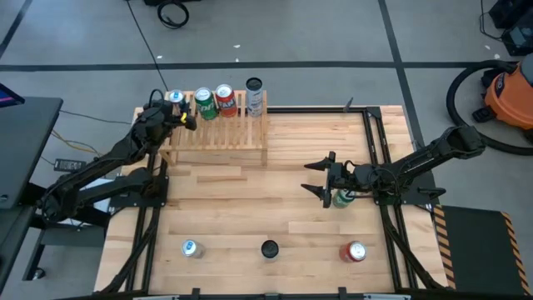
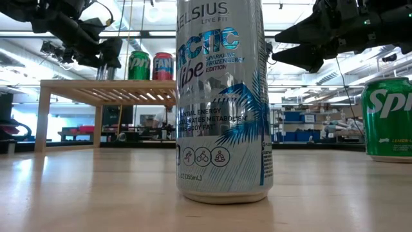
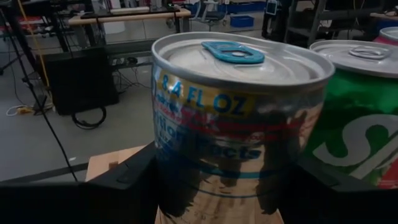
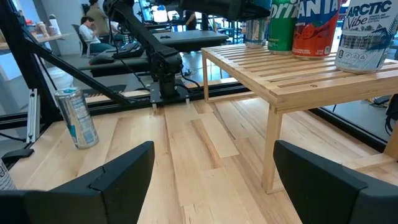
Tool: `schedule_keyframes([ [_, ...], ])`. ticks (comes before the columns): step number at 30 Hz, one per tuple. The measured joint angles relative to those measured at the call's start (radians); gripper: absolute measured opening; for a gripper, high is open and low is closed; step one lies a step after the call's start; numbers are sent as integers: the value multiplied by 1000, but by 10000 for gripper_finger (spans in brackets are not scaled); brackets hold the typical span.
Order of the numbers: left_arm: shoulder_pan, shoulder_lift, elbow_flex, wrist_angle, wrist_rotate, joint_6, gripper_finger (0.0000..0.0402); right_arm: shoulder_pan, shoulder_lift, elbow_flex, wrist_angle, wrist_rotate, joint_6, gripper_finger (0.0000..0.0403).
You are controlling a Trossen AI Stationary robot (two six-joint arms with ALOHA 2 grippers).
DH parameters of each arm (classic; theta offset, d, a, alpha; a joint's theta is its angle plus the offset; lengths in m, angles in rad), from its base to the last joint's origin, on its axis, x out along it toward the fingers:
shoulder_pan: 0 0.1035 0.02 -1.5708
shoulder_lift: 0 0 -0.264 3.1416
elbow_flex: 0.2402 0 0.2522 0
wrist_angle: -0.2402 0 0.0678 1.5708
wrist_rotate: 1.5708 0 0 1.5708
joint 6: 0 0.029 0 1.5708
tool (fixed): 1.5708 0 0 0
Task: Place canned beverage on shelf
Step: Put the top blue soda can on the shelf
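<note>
The light-wood slatted shelf (image 1: 218,133) stands at the table's far left. On it stand a green can (image 1: 204,102), a red can (image 1: 225,100) and a white-silver can (image 1: 254,96). My left gripper (image 1: 177,108) is shut on a silver can with a blue tab (image 3: 230,112) at the shelf's left end, beside the green can (image 3: 360,124). My right gripper (image 1: 306,178) is open and empty above the table, right of the middle, facing the shelf (image 4: 298,81). A green can (image 1: 341,198) stands on the table beside it. My left gripper pinches the silver can's side wall (image 3: 163,180) between its two fingers, one on each side, below the rim. The fingers come about level from the table's left and near side. The can is upright; whether its base rests on the shelf top I cannot tell.
Near the table's front edge stand a silver-blue can (image 1: 191,248), a tall silver can (image 1: 269,249) close before the low camera (image 2: 222,96) and a red can (image 1: 355,252). Bare wood lies between the shelf and these cans. An orange vacuum (image 1: 508,92) is off the table.
</note>
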Motion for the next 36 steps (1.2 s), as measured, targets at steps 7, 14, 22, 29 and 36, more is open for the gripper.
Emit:
schedule_keyframes([
  [7, 0, 0, 0, 0, 0, -10, 262, 0, 0, 0, 0, 0, 0, 339],
  [14, 0, -1, 0, 4, -5, 9, 276, 0, 0, 0, 0, 0, 0, 339],
  [22, 0, -1, 0, 15, 37, 33, 277, 0, 0, 0, 0, 0, 0, 339],
  [29, 0, -2, 0, 46, 13, 34, 277, 0, 0, 0, 0, 0, 0, 339],
  [36, 0, -2, 0, 89, -13, 56, 277, 0, 0, 0, 0, 0, 0, 339],
])
